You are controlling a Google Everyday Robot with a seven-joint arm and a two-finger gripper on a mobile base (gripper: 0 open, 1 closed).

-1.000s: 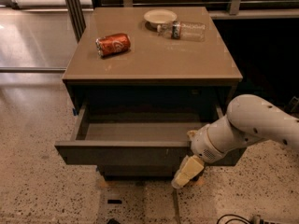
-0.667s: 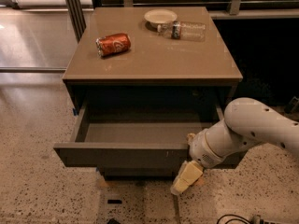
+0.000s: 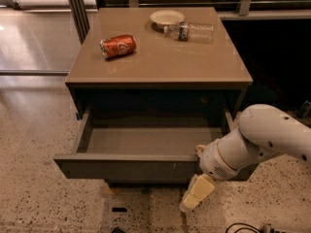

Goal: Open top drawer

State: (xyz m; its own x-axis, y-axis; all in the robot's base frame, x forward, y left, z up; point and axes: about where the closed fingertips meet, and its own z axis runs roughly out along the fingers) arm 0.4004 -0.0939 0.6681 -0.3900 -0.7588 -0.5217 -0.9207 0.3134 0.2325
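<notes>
The top drawer [image 3: 131, 166] of a grey-brown cabinet stands pulled far out toward me. Its plain grey inside [image 3: 146, 140] shows and holds nothing. Its flat dark front faces me, with a small pale mark right of centre. My gripper [image 3: 198, 188] is at the right end of the drawer front, against its top edge and reaching down in front of it. My white arm [image 3: 267, 135] comes in from the right and hides the drawer's right front corner.
On the cabinet top [image 3: 160, 57] lie a red can [image 3: 118, 46] on its side, a white bowl [image 3: 167, 18] and a clear plastic bottle [image 3: 190, 31] on its side. Speckled floor [image 3: 34, 144] surrounds the cabinet. A dark railing runs behind.
The drawer has slid a little further out toward me, and my gripper and arm have moved back with its front.
</notes>
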